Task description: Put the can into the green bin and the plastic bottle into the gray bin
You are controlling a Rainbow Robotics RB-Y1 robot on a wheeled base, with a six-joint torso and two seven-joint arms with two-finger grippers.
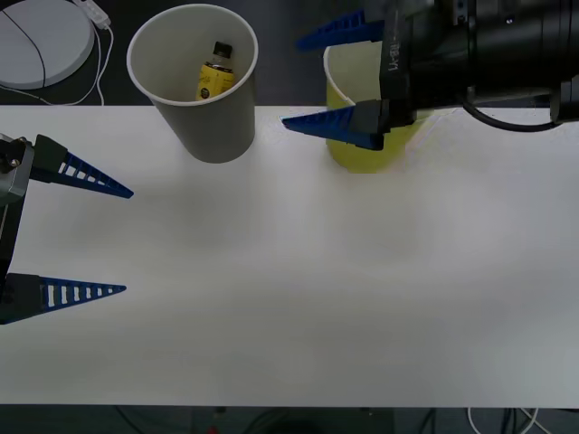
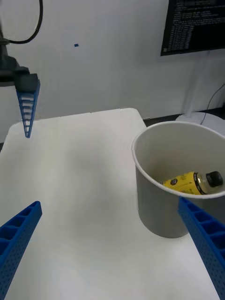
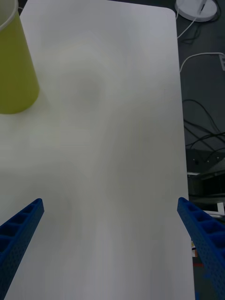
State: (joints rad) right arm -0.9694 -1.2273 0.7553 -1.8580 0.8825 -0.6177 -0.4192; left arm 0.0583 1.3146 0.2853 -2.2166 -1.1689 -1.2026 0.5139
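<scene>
The gray bin (image 1: 210,127) stands at the table's far left-centre with the plastic bottle (image 1: 215,72) lying inside it; the bottle (image 2: 193,182) also shows through the gray bin's rim (image 2: 140,164) in the right wrist view. The green bin (image 1: 362,154) stands to the right of it, partly hidden by my right arm. My right gripper (image 1: 317,80) hovers open over the green bin's left side, empty. My left gripper (image 1: 127,240) is open and empty at the table's left edge. The can is hidden. The green bin (image 3: 14,65) appears in the left wrist view too.
A round white device (image 1: 41,41) with a cable lies beyond the table's far left corner. The white table (image 1: 317,289) spreads wide in front of the bins. Cables (image 3: 201,136) hang past the table's edge in the left wrist view.
</scene>
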